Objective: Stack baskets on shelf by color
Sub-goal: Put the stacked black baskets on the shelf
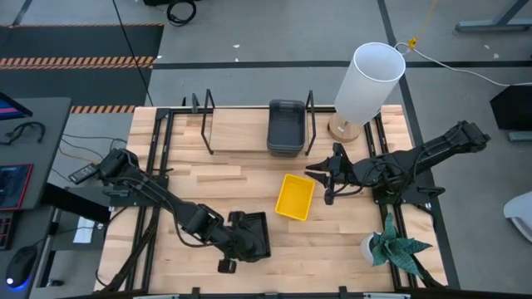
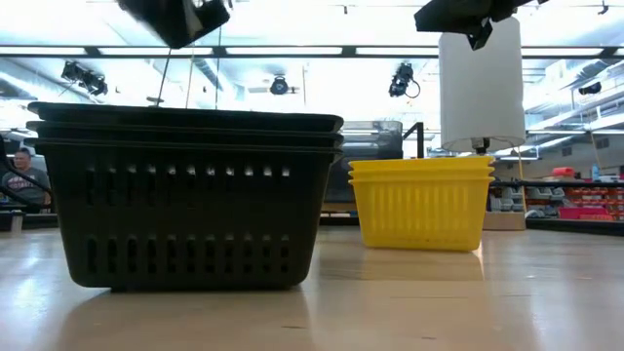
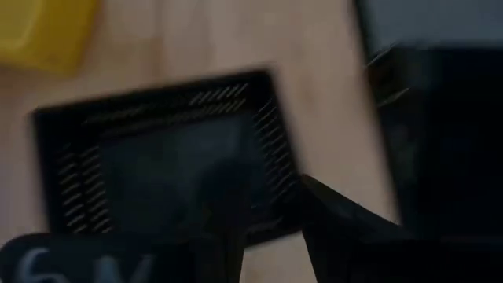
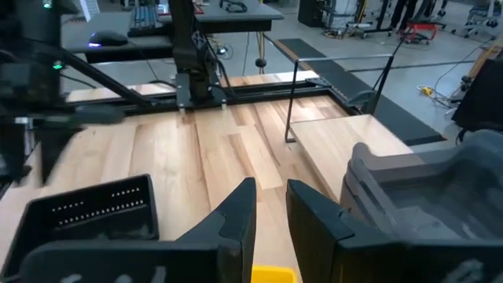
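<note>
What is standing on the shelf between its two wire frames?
On the shelf, dark grey baskets stand nested against the right frame. How many are in the stack cannot be told from above, and the board under them is covered. The rest of the shelf shows bare wood.

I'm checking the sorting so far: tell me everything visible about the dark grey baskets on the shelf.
The dark grey baskets are smooth, plastic-looking rectangular trays with rounded rims, nested upright in one stack. The stack stands on the light-wood shelf, toward its right end beside the black wire upright. No gripper touches it. The count is unclear.
</note>
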`<state>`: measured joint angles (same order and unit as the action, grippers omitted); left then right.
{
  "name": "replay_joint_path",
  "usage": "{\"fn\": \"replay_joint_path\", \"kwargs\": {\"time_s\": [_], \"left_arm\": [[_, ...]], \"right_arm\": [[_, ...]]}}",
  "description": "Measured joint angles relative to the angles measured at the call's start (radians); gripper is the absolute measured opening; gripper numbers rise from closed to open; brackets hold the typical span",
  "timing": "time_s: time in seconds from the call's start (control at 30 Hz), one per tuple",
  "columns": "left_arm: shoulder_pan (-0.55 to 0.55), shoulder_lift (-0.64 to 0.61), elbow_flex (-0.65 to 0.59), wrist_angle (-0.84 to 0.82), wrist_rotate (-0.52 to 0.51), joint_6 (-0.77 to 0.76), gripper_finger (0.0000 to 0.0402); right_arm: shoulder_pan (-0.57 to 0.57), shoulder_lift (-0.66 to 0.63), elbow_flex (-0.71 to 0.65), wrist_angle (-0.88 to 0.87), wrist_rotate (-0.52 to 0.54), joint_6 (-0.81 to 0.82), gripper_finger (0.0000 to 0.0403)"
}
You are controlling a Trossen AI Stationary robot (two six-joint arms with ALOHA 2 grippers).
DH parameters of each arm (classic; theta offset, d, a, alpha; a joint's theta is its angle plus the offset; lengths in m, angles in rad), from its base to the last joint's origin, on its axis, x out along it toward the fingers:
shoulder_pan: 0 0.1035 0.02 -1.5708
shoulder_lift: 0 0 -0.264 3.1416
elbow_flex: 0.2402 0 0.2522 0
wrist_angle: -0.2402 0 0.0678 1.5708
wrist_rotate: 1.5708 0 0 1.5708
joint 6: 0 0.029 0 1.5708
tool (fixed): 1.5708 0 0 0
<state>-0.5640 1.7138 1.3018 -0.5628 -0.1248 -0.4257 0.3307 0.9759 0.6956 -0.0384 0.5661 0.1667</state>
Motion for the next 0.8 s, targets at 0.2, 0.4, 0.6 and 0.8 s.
{"fn": "replay_joint_path", "kwargs": {"time_s": [0.2, 0.4, 0.6, 0.8], "left_arm": [[-0.009, 0.001, 0.0, 0.179, 0.036, -0.078, 0.0116], [-0.031, 0.02, 0.0, 0.239, -0.06, -0.138, 0.014], [-0.075, 0.105, 0.0, 0.293, -0.196, -0.094, 0.0203], [-0.088, 0.166, 0.001, 0.322, -0.206, -0.086, 0.0268]], "right_arm": [[-0.009, -0.001, 0.0, 0.0, 0.002, -0.013, 0.0077], [0.0, -0.001, 0.0, 0.0, -0.009, -0.013, 0.0077], [0.018, -0.001, 0.0, -0.001, -0.01, -0.031, 0.0077], [0.023, -0.001, 0.0, -0.003, -0.01, -0.031, 0.0077]]}}
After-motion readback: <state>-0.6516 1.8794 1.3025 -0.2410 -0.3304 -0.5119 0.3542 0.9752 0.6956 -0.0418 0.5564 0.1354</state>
